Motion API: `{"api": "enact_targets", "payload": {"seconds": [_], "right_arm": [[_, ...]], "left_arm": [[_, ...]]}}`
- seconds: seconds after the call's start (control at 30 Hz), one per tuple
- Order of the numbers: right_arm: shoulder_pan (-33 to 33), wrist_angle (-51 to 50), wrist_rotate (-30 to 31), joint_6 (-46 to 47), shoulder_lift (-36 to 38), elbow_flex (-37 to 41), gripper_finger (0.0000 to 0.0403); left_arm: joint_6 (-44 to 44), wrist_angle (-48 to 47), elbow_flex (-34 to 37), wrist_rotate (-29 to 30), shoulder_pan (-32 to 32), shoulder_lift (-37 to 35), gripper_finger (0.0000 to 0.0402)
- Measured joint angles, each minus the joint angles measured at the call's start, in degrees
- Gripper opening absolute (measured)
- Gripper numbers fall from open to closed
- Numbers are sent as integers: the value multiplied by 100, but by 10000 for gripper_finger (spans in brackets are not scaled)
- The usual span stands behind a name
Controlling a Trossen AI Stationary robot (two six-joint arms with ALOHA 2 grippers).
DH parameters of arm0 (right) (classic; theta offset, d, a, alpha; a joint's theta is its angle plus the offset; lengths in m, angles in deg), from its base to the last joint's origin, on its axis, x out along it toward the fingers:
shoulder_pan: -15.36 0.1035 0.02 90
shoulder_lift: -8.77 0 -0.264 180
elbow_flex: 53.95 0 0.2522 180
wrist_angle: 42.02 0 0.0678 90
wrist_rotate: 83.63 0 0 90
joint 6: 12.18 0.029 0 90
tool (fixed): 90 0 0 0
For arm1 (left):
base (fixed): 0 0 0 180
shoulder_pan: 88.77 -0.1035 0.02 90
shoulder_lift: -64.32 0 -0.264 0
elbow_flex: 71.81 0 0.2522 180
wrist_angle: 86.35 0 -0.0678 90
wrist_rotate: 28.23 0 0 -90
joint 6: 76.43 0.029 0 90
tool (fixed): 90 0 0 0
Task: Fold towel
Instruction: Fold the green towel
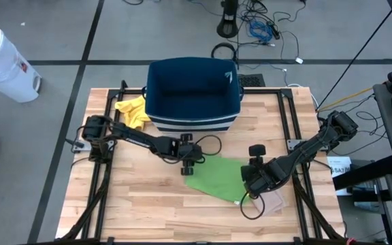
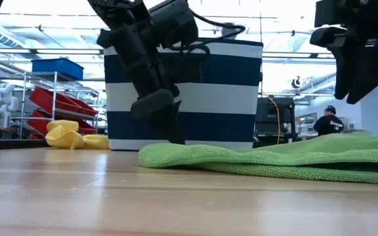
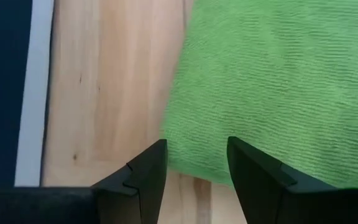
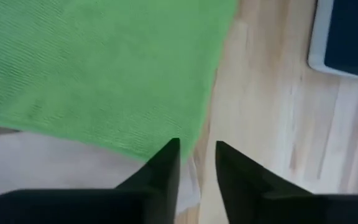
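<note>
The green towel [image 1: 220, 178] lies on the wooden table [image 1: 135, 204], folded over into a rough four-sided shape, with doubled layers showing in the low view [image 2: 274, 160]. My left gripper [image 1: 188, 165] is open and points down at the towel's left edge [image 3: 185, 124]. That edge runs below the gap between its fingers [image 3: 196, 155]. My right gripper [image 1: 249, 192] is open by a narrow gap [image 4: 196, 155]. It hangs above the towel's far right corner, well clear of the cloth in the low view [image 2: 359, 65].
A navy and white striped basket [image 1: 192, 92] stands at the table's far middle, just behind the towel. A yellow cloth [image 1: 133, 112] lies to its left. A beige cloth [image 1: 274, 203] peeks out under the towel's near right corner. Bare wood lies at the near left.
</note>
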Motion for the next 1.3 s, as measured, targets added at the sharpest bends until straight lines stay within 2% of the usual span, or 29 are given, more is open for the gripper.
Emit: {"api": "enact_targets", "payload": {"seconds": [0.1,0.23,0.43,0.53,0.73,0.93,1.07,1.13,1.3], "right_arm": [[0,-191,8,125,0,0,123],[11,41,-180,106,0,0,143],[114,1770,-1103,-1032,0,0,145],[182,2310,-1333,-1471,-2,0,140],[181,2468,-1613,-1764,-97,8,135],[245,4026,-2270,-2310,-166,593,135],[236,3962,-2036,-2319,-168,743,135],[238,3883,-1759,-2309,-168,741,135],[186,4034,-1798,-2422,-166,969,135]], "left_arm": [[15,-4,-100,216,161,-26,174],[215,-2,-296,118,436,-160,174],[683,196,-429,-1467,848,-265,174],[717,140,-429,-1921,921,-265,174],[401,-216,-427,-1929,829,-247,174],[337,-294,-423,-2182,731,97,174],[438,-201,-423,-1854,746,148,174],[446,-194,-423,-1865,739,148,174],[516,-316,-423,-2022,581,169,174]]}}
